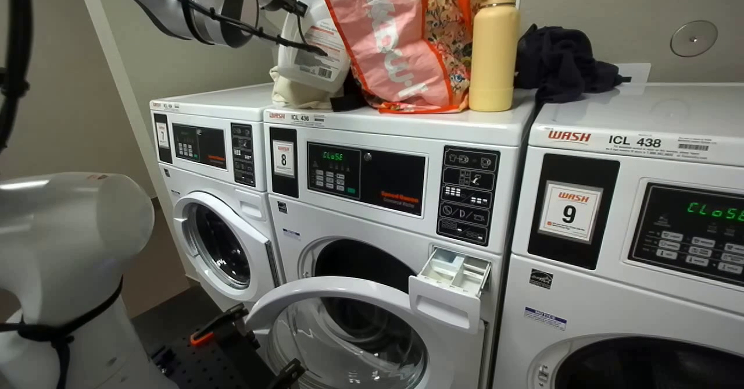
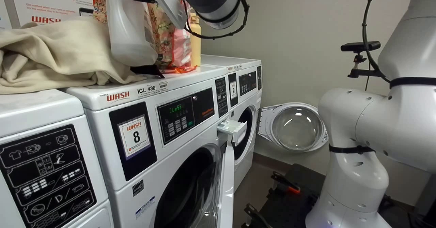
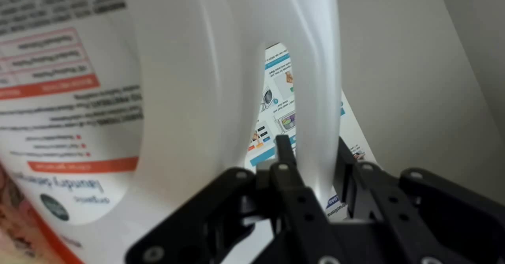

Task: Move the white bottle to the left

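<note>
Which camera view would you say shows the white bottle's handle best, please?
The wrist view does: the handle is large and close there, its opening plainly visible, with the gripper closed on it. Both exterior views show the white bottle from farther off, with the handle hard to make out where the gripper meets it.

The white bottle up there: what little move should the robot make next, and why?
Probably a small move down to set it on the washer top before letting go. The gripper looks closed on the handle of the white bottle, so it seems held; and in an exterior view the bunched cream cloth on the left rises higher than the bottle's base, so sideways travel now might drag into it.
</note>
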Controlling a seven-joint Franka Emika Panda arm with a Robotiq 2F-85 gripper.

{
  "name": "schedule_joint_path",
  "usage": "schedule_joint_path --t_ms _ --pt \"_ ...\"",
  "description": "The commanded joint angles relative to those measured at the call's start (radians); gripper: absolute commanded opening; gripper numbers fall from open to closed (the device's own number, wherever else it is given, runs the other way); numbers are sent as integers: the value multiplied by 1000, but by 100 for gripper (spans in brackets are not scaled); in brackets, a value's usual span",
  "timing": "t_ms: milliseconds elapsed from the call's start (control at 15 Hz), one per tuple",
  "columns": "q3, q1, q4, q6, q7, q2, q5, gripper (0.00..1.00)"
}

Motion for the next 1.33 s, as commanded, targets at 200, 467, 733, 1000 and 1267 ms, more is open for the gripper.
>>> schedule_joint_path --t_ms 200,467,733,1000,1267 --pt "283 -354 56 20 -15 39 90 7" --pt "452 -546 43 19 3 53 100 7" --pt "598 -689 37 20 -14 69 118 7" --pt "729 -822 31 20 -2 89 136 7" --pt "860 -952 38 20 -7 111 159 7"
